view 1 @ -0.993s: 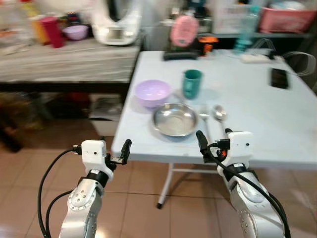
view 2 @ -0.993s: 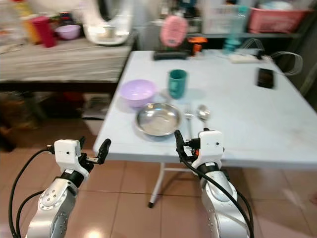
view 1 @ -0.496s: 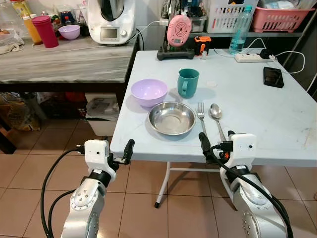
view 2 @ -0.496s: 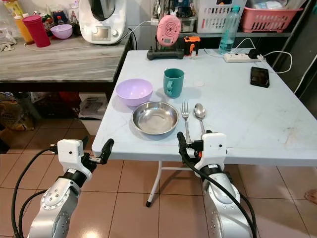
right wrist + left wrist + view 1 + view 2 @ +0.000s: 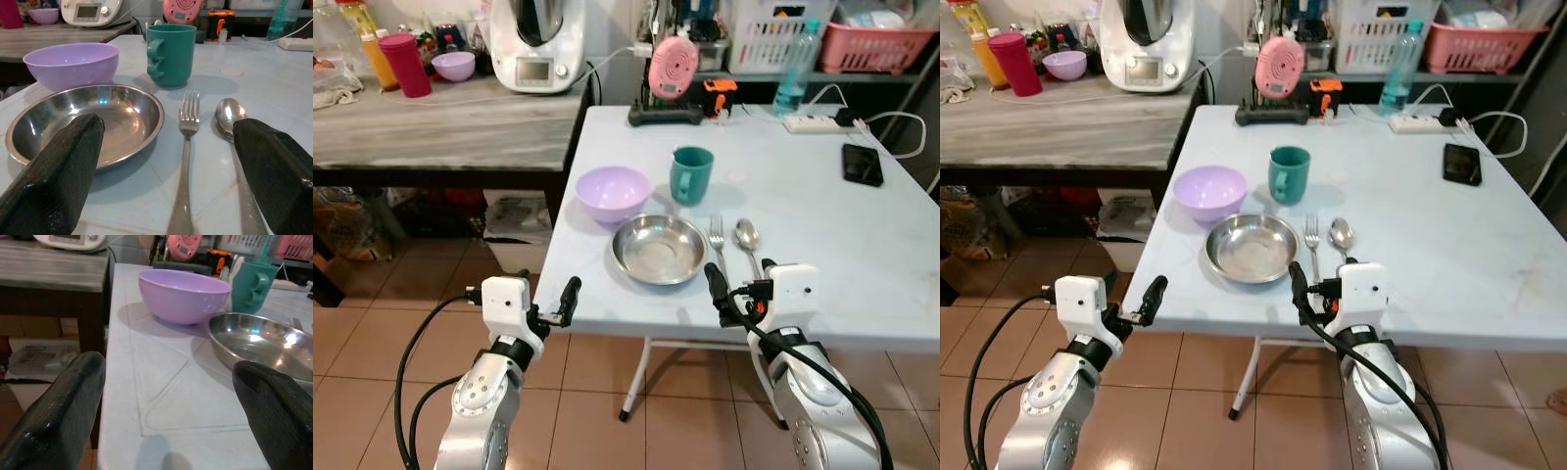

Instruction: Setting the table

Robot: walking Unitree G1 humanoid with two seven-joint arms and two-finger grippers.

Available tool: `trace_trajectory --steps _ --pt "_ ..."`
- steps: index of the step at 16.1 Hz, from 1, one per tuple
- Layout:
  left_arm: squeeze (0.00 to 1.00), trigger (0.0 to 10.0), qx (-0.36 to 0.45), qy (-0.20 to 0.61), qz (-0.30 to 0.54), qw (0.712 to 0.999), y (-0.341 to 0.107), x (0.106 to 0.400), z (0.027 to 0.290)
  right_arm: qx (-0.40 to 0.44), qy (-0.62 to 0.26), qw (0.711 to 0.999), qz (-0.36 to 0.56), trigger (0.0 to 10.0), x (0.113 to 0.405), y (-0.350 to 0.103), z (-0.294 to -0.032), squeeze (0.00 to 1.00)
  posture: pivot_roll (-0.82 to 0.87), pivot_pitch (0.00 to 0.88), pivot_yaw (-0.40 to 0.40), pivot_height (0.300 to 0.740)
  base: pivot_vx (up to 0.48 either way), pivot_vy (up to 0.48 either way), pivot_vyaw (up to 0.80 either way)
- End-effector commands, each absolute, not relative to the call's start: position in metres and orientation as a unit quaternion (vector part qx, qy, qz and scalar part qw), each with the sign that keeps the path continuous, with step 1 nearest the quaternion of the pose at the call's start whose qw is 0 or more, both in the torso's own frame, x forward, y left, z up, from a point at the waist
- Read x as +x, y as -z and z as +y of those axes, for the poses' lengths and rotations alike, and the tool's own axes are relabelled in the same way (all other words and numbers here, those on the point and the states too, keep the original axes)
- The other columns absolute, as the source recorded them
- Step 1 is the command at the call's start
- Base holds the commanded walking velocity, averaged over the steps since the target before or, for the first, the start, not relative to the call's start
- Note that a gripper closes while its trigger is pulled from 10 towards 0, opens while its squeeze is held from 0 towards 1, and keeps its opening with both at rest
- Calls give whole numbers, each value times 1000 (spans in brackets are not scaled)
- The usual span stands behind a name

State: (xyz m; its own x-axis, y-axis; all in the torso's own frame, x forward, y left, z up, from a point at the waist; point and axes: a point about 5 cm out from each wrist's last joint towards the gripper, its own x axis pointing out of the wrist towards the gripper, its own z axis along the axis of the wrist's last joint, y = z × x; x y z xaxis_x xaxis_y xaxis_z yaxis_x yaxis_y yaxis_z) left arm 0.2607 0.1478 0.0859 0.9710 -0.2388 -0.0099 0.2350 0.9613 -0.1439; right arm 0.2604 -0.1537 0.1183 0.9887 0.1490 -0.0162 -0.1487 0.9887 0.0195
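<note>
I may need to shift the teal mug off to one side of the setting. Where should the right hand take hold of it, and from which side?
Judging by its pose, grip the teal mug across its round body, coming from the near table edge. It stands upright behind the steel plate, its handle turned toward the plate, so the right hand, now open, best closes on the plain wall.

White table (image 5: 822,245) w/ a place setting near its front edge: steel plate (image 5: 658,249), fork (image 5: 718,238) just right of it, spoon (image 5: 747,235) beside the fork. Behind the plate, purple bowl (image 5: 612,190) at left & teal mug (image 5: 691,173) at right. Farther back: pink gadget (image 5: 673,67) on a black base, power strip (image 5: 812,123), black phone (image 5: 863,164) near the right edge. Table stands on a tiled floor (image 5: 372,333).
</note>
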Motion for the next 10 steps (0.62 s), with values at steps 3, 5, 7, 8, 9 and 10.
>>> trace_trajectory --steps 3,5,7,8,9,10 --pt "0 10000 -72 120 21 990 -84 260 148 22 -84 996 -2 10000 260 -125 -151 0 -205 33 40 740 292 0 0" --pt "0 10000 -72 122 22 990 -83 259 148 14 -82 997 3 10000 260 -124 -151 0 -205 37 40 740 292 0 0" --pt "0 10000 -72 123 23 990 -83 258 148 -8 -79 997 2 10000 260 -124 -150 0 -205 37 40 740 292 0 0" --pt "0 10000 -70 123 24 990 -83 258 149 -31 -74 997 1 10000 260 -124 -149 0 -207 40 41 740 292 0 0" --pt "0 10000 -70 124 25 990 -82 257 149 -50 -74 996 -5 10000 261 -124 -149 0 -207 40 41 740 289 0 0" --pt "0 10000 -69 124 26 990 -82 258 149 -37 -86 996 -6 10000 261 -124 -147 0 -207 40 41 740 292 0 0"
